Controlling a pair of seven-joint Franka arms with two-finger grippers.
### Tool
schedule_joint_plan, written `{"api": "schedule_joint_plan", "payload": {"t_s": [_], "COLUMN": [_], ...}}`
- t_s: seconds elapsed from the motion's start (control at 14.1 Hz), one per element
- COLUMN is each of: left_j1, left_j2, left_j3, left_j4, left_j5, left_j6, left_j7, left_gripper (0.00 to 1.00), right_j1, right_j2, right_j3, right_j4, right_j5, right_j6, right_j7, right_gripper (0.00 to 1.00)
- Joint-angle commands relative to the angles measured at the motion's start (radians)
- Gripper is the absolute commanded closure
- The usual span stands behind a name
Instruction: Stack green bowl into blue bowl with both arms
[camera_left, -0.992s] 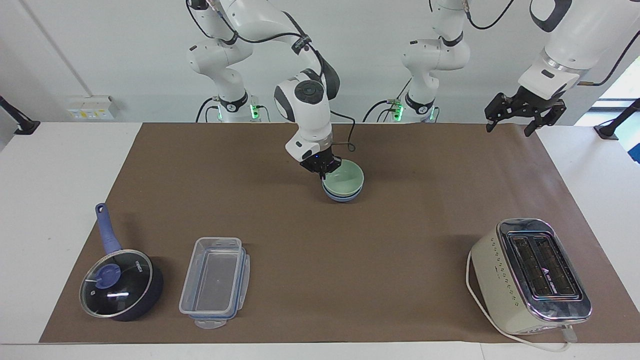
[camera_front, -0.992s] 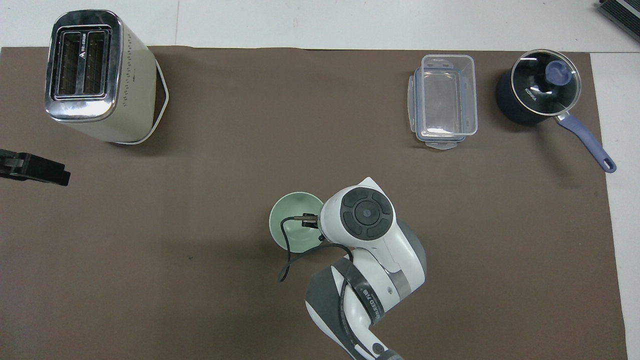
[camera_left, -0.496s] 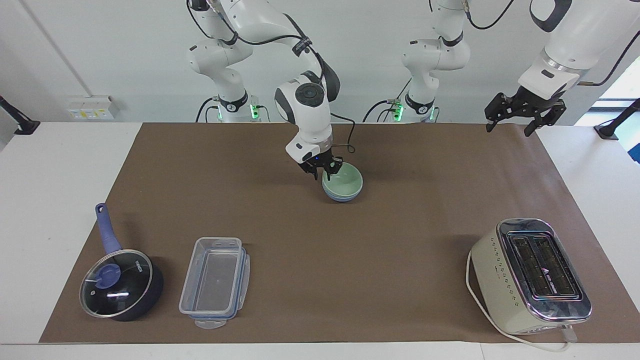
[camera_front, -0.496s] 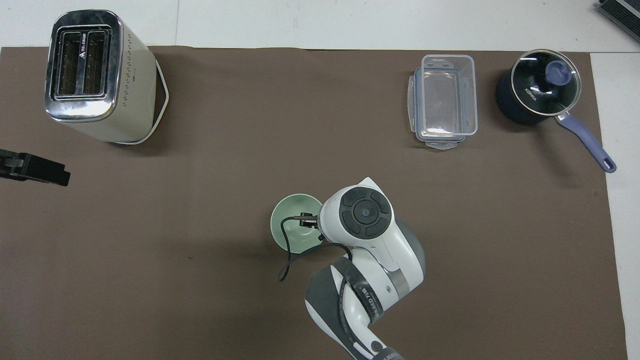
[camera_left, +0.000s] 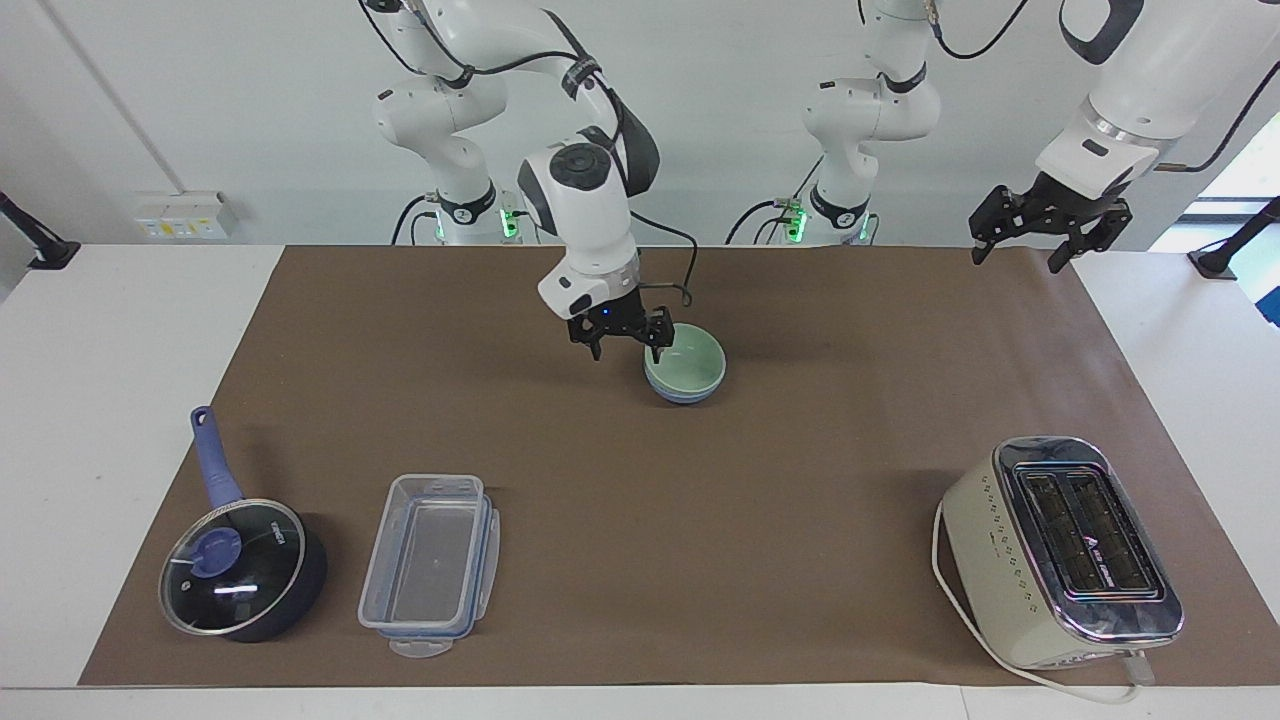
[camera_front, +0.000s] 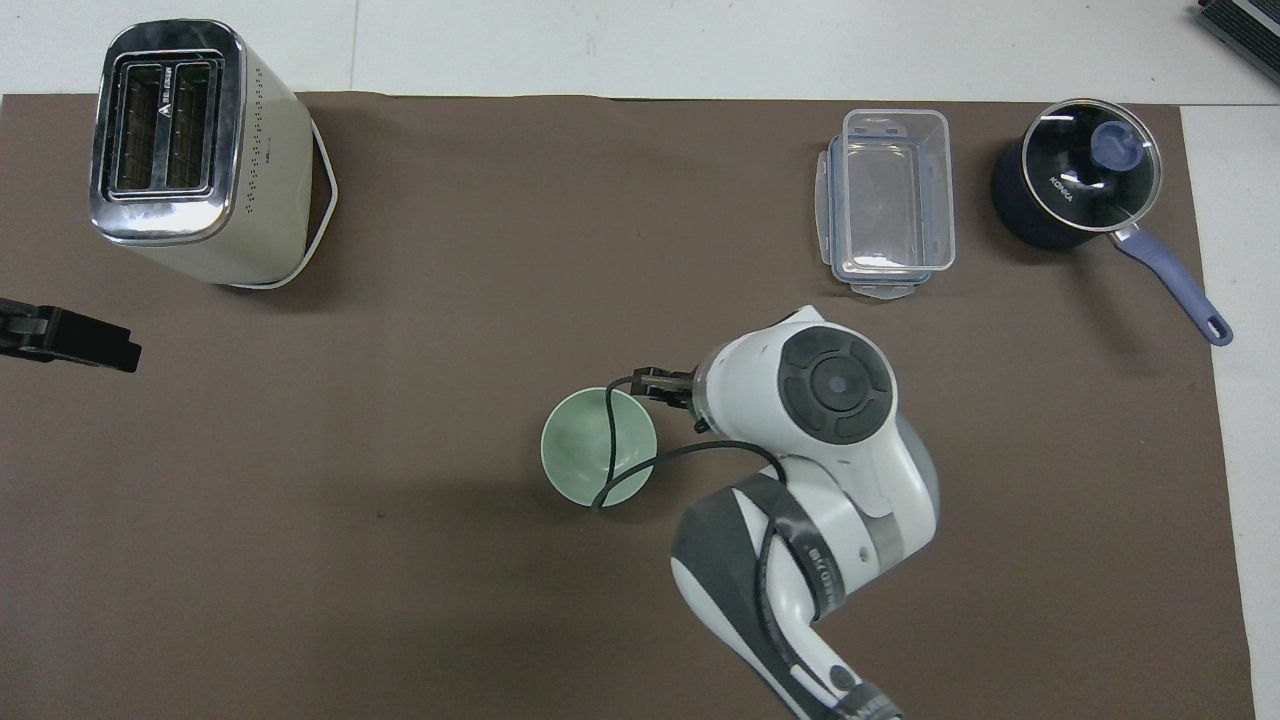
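counter (camera_left: 120, 420): white, covered by a brown mat (camera_left: 800, 450) on which everything stands.
left arm (camera_left: 1130, 90): waiting, raised over the mat's corner at its own end of the counter; the left gripper (camera_left: 1049, 232) hangs there with fingers apart and nothing between them, well clear of the bowls.
right arm (camera_left: 580, 200): reaches down toward the middle of the mat; the right gripper (camera_left: 621, 330) hovers just beside the stacked bowls' rim, on the side toward its own end of the counter, fingers spread and holding nothing. By my reading it has let go and the bowl sits on its own.
toaster (camera_left: 1060, 550): cream and chrome, farther from the robots, toward the left arm's end; well apart from the bowls and no obstacle.
saucepan (camera_left: 240, 565): dark blue with a glass lid, farther from the robots at the right arm's end; out of the way.
plastic container (camera_left: 430, 565): clear and empty, beside the saucepan; also well apart.
green bowl (camera_left: 685, 360): upright, nested inside the blue bowl near the middle of the mat, nearer to the robots than the other things.
blue bowl (camera_left: 683, 396): only a thin band shows under the green one; hidden in the overhead view.
task state: the stack looks finished; nothing crowds it, and only the right arm's trailing cable (camera_front: 640, 465) crosses over the bowl in the overhead view.
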Motion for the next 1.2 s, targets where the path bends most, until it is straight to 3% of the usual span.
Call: {"api": "schedule_joint_plan", "payload": {"t_s": [0.0, 0.42, 0.71, 0.99, 1.13], "left_j1": [0.007, 0.006, 0.004, 0.006, 0.006], "left_j2": [0.003, 0.002, 0.0, 0.0, -0.001], "left_j3": [-0.002, -0.003, -0.006, -0.006, -0.006], "left_j4": [0.019, 0.017, 0.017, 0.016, 0.014], "left_j5": [-0.004, -0.001, -0.001, -0.003, -0.003], "left_j6": [-0.02, -0.022, -0.023, -0.022, -0.02], "left_j7": [0.024, 0.024, 0.024, 0.024, 0.026], "left_gripper": [0.0, 0.0, 0.0, 0.0, 0.0], "right_j1": [-0.091, -0.239, -0.324, -0.419, -0.441], "right_j2": [-0.052, -0.161, -0.18, -0.207, -0.215], "right_j3": [0.004, 0.003, 0.001, -0.007, -0.031], "right_j4": [0.049, 0.152, 0.259, 0.276, 0.337], "right_j5": [-0.019, -0.053, -0.051, -0.051, -0.053], "right_j6": [-0.124, -0.299, -0.474, -0.577, -0.656], "right_j7": [-0.054, -0.123, -0.266, -0.373, -0.432], "right_gripper": [0.0, 0.0, 0.0, 0.0, 0.0]}}
